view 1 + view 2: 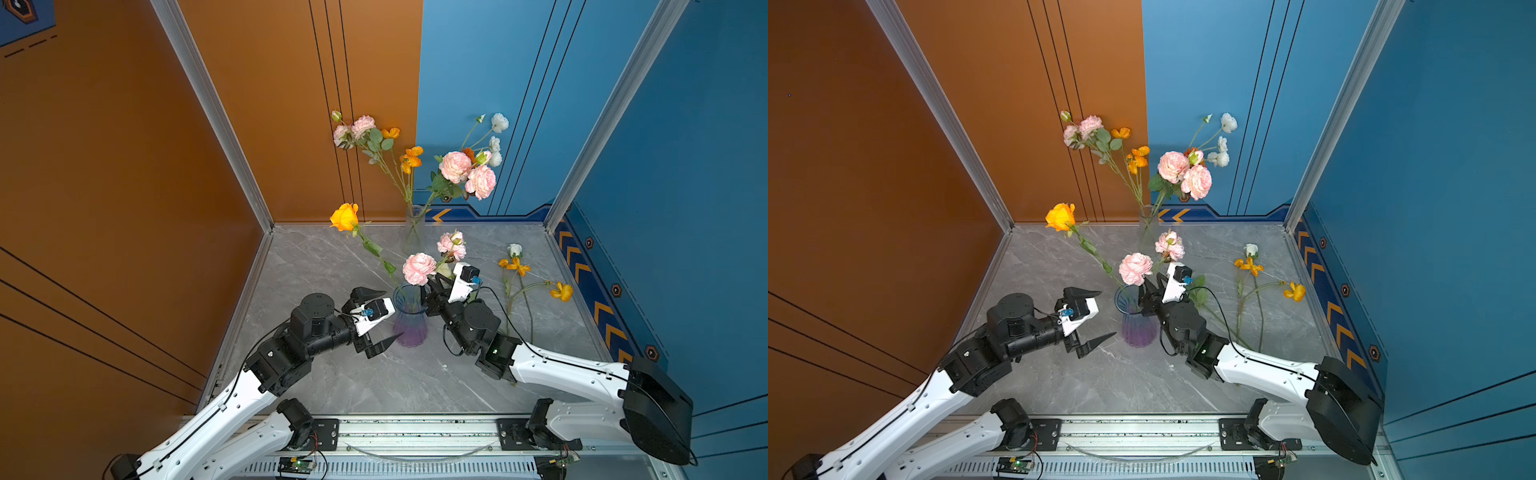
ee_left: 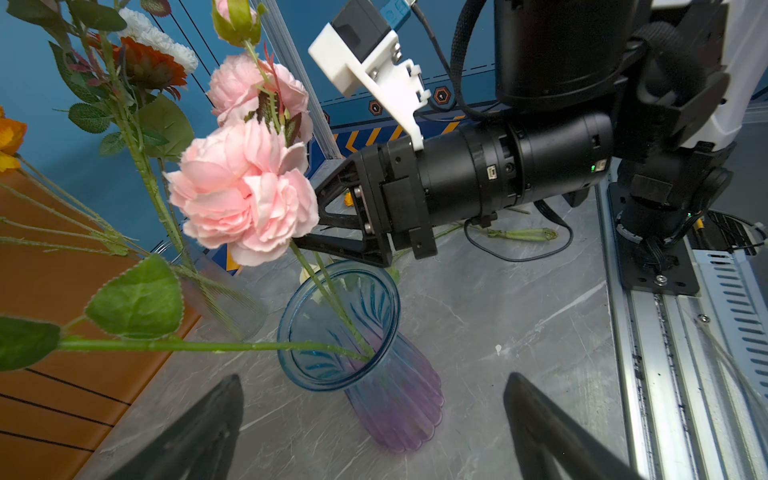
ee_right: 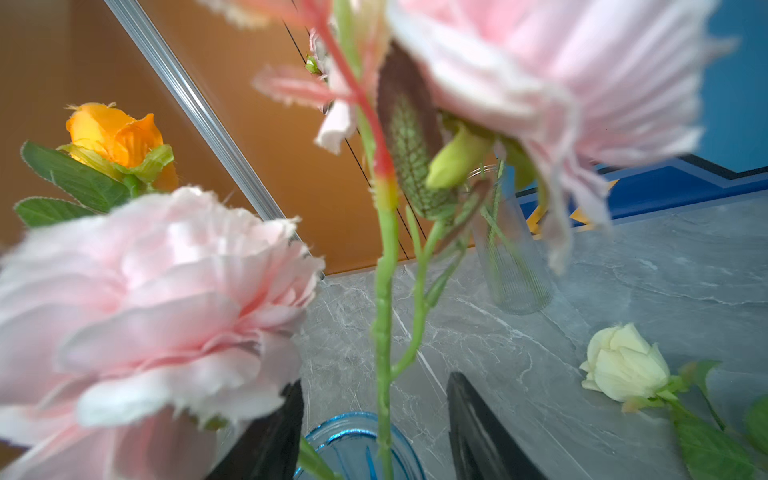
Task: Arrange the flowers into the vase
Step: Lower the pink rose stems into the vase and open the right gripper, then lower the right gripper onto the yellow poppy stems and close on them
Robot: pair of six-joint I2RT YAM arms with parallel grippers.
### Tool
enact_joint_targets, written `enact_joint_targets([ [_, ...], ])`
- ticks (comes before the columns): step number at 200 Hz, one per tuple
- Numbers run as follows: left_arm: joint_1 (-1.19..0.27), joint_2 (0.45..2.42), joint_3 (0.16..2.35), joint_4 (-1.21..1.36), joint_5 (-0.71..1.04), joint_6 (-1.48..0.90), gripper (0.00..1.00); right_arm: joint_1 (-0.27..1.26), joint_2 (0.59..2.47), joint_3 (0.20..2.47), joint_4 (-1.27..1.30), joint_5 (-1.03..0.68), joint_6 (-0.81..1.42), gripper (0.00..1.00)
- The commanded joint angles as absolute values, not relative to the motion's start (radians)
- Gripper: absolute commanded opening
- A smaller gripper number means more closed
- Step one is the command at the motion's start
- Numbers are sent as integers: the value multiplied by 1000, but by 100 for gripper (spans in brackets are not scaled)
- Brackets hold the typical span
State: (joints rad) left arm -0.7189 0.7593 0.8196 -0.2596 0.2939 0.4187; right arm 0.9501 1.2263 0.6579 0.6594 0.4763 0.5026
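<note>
Ok, my L gripper sits level beside vase, jaws wide. R gripper at rim, jaws apart round pink flower stem, prob. not touching. Grey marble tabletop; orange wall, blue wall.

Flower stem stands inside the parted gripper.

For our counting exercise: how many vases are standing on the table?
2. A blue and purple vase stands in front, holding pink flowers. A clear glass vase stands right behind it, farther back. No others appear hidden.
</note>
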Motion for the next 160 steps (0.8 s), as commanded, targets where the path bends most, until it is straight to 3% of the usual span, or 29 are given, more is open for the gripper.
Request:
enact_joint_targets([
  [1,-707,762,829,-264,326,403,98,956,1156,711,418,500,527,62],
  [38,-707,767,831,-264,337,400,98,937,1050,776,72,506,572,67],
  [95,-708,794,838,-263,360,386,98,901,830,757,-259,530,624,69],
  [134,-717,819,840,-259,342,376,98,846,723,704,-429,558,724,68],
  [160,-730,836,832,-233,387,355,98,738,750,706,-620,618,873,62],
])
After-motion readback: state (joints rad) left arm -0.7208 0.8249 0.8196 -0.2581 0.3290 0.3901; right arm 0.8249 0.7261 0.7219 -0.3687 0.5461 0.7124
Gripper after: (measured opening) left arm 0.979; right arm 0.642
